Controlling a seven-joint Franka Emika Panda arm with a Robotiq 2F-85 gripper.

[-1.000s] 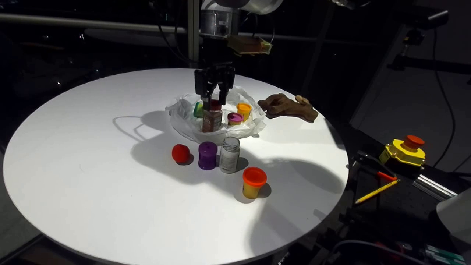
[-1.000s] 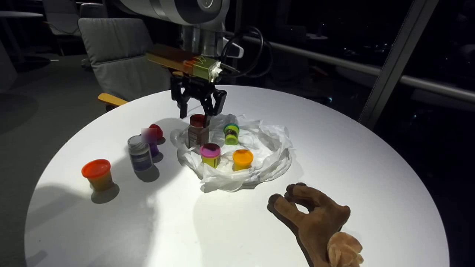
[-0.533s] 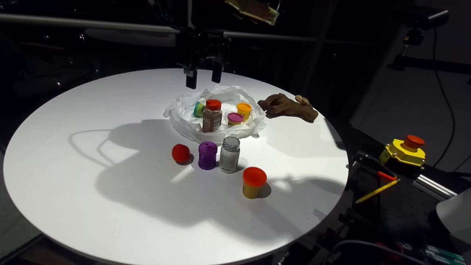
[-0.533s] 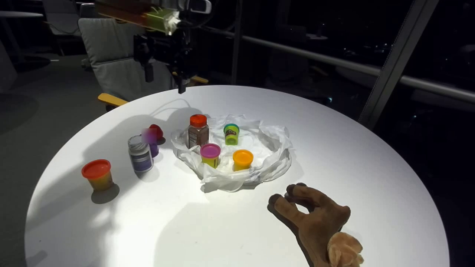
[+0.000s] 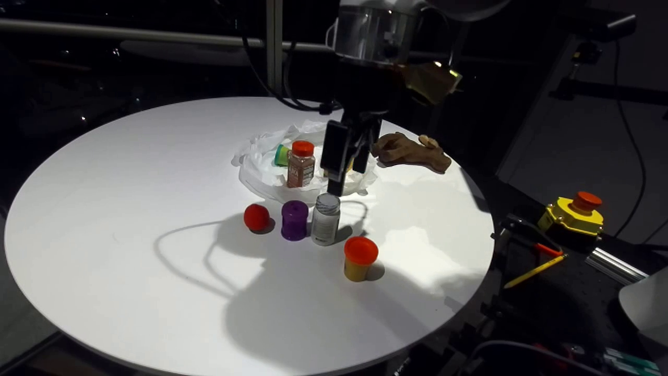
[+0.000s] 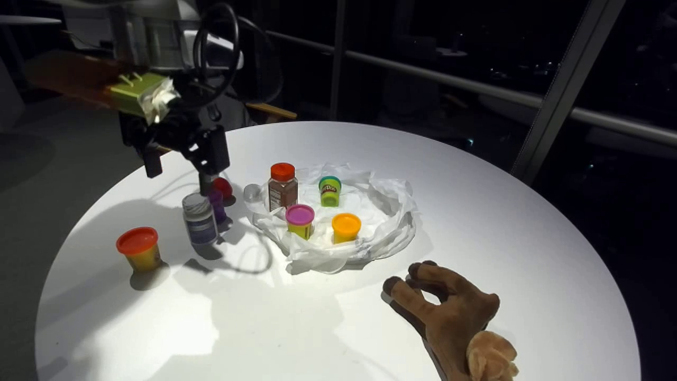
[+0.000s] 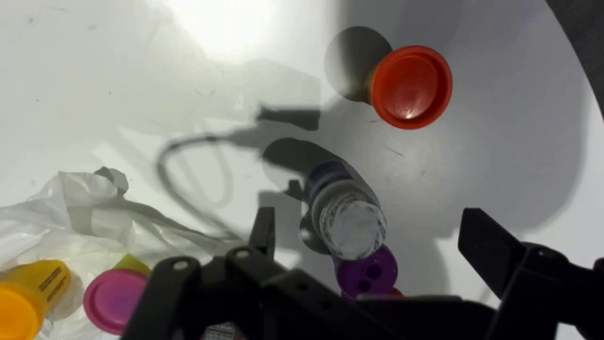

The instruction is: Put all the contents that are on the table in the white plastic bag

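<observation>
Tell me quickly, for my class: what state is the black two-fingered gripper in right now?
Black two-fingered gripper: open, holding nothing; in the wrist view, the white cylindrical bottle shows between its parted jaws, ungripped.

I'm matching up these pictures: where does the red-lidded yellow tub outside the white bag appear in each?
In an exterior view: the tub, lower half, just right of centre.
In an exterior view: the tub, lower half, well left of centre.
In the wrist view: the tub, upper half, right of centre.
Shared landmark: the white bottle, its nearest neighbour in all three.
</observation>
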